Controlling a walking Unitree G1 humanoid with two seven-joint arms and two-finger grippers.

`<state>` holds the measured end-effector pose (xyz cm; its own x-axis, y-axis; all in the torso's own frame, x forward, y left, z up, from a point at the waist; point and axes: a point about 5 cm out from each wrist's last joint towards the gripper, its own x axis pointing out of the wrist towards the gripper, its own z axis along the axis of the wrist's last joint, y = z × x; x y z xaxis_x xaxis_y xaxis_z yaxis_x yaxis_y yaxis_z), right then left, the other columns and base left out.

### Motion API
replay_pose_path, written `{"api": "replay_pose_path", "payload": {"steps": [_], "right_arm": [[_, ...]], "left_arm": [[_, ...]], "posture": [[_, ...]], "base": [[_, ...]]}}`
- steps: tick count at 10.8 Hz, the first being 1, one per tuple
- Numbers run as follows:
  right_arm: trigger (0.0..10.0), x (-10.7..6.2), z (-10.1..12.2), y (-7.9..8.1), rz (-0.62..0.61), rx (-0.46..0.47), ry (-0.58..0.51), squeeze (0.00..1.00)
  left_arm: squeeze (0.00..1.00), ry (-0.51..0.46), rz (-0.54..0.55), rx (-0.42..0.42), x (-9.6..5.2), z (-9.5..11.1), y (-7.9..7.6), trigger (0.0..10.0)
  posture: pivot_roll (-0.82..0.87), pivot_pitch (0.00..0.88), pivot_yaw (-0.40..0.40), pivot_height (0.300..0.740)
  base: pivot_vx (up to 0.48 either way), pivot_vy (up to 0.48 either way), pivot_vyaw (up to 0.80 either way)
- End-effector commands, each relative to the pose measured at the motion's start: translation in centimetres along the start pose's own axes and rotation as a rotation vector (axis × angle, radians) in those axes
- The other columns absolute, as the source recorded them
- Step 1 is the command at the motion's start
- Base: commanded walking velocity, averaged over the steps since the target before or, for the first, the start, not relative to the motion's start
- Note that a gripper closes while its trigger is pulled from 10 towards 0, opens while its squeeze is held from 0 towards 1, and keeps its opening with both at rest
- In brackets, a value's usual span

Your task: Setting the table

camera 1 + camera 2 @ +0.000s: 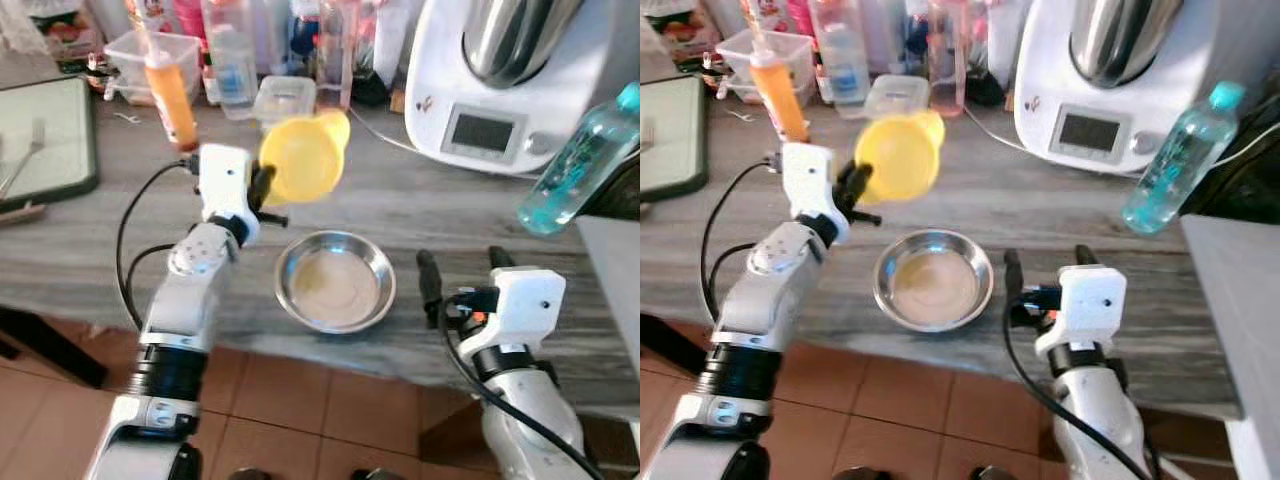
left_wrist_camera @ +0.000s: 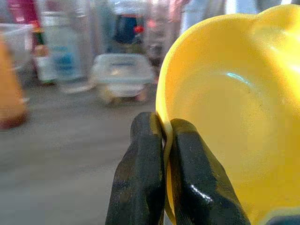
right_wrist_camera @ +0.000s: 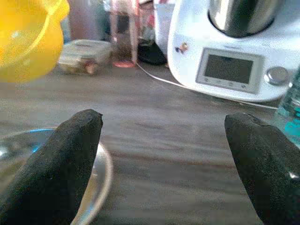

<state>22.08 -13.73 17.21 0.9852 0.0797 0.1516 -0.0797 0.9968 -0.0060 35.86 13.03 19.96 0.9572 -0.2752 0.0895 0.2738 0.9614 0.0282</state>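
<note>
**Mia:** What is the left claw [image 1: 266, 192] doing?

**Ben:** It is pinching the rim of a yellow bowl [image 1: 305, 156]. Its two black fingers [image 2: 140, 183] are squeezed tight on the edge, one on each side. The bowl is up in the air and tipped on its side.

**Mia:** Where is the bowl?

**Ben:** It hangs above the grey wooden bench [image 1: 400, 205], just behind a shiny metal bowl [image 1: 336, 280]. The metal bowl sits flat on the bench near the front edge, between the two arms.

**Mia:** And the right claw [image 1: 463, 268]?

**Ben:** It is low over the bench, just beside the metal bowl. Its fingers [image 3: 61, 164] are spread wide and hold nothing.

**Mia:** What else is on the bench?

**Ben:** A big white kitchen machine [image 1: 520, 90] stands at the back. A blue water bottle [image 1: 580, 160] is standing at the right side. An orange bottle [image 1: 170, 95] stands at the back left, near a clear tub with a lid [image 1: 283, 100]. A pale tray [image 1: 50, 140] lies far left with a fork [image 1: 25, 155] on it.
</note>
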Motion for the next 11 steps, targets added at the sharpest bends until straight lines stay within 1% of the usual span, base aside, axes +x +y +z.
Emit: {"api": "replay_pose_path", "payload": {"steps": [1, 3, 4, 5, 6, 7, 8, 9, 10, 11], "right_arm": [[10.0, -0.3, 0.4, 0.0, 0.004, -0.011, -0.006, 0.00], [10.0, -1.2, 1.0, -0.3, 0.018, -0.012, -0.001, 0.00], [10.0, -1.6, 1.1, -0.3, 0.034, 0.011, 0.011, 0.00], [10.0, -2.4, 1.4, -0.1, 0.090, 0.017, 0.023, 0.00], [10.0, -2.8, 1.4, 0.0, 0.110, 0.006, 0.031, 0.00], [10.0, -3.2, 1.4, 0.4, 0.162, 0.024, 0.049, 0.00], [10.0, -3.7, 1.2, 1.2, 0.239, 0.055, 0.079, 0.00], [10.0, -4.1, 1.1, 1.8, 0.288, 0.074, 0.102, 0.00], [10.0, -4.7, 0.9, 2.3, 0.340, 0.102, 0.130, 0.00], [10.0, -5.1, 0.8, 2.5, 0.365, 0.127, 0.147, 0.00]], "left_arm": [[0.00, 0.013, -0.012, 0.028, 0.3, 0.7, 0.4, 10.0], [0.00, 0.082, -0.068, 0.086, 0.9, 1.0, 0.9, 10.0], [0.00, 0.093, -0.082, 0.155, 1.4, 1.6, 1.5, 10.0], [0.00, 0.149, -0.111, 0.185, 2.3, 2.0, 2.2, 10.0], [0.00, 0.178, -0.139, 0.209, 2.7, 2.2, 2.4, 10.0], [0.00, 0.233, -0.199, 0.235, 3.3, 2.4, 2.2, 10.0], [0.00, 0.246, -0.223, 0.241, 3.9, 2.5, 1.8, 10.0], [0.00, 0.265, -0.242, 0.240, 4.2, 2.4, 1.6, 10.0], [0.00, 0.324, -0.307, 0.243, 4.3, 1.6, 0.9, 10.0], [0.00, 0.375, -0.344, 0.291, 4.1, 0.5, 0.6, 10.0]], "posture": [[0.12, 0.138, -0.036, 0.740], [0.12, 0.140, -0.031, 0.740], [0.11, 0.143, -0.021, 0.740], [0.11, 0.146, -0.011, 0.740], [0.11, 0.148, -0.006, 0.740], [0.10, 0.153, 0.003, 0.740], [0.10, 0.157, 0.008, 0.740], [0.10, 0.160, 0.012, 0.740], [0.09, 0.164, 0.015, 0.740], [0.09, 0.165, 0.018, 0.740]], "base": [[0.000, 0.000, 0.00], [0.000, 0.000, 0.00], [0.000, 0.000, 0.00], [0.000, 0.000, 0.00], [0.000, 0.000, 0.00], [0.000, 0.000, 0.00], [0.000, 0.000, 0.00], [0.000, 0.000, 0.00], [0.000, 0.000, 0.00], [0.000, 0.000, 0.00]]}}
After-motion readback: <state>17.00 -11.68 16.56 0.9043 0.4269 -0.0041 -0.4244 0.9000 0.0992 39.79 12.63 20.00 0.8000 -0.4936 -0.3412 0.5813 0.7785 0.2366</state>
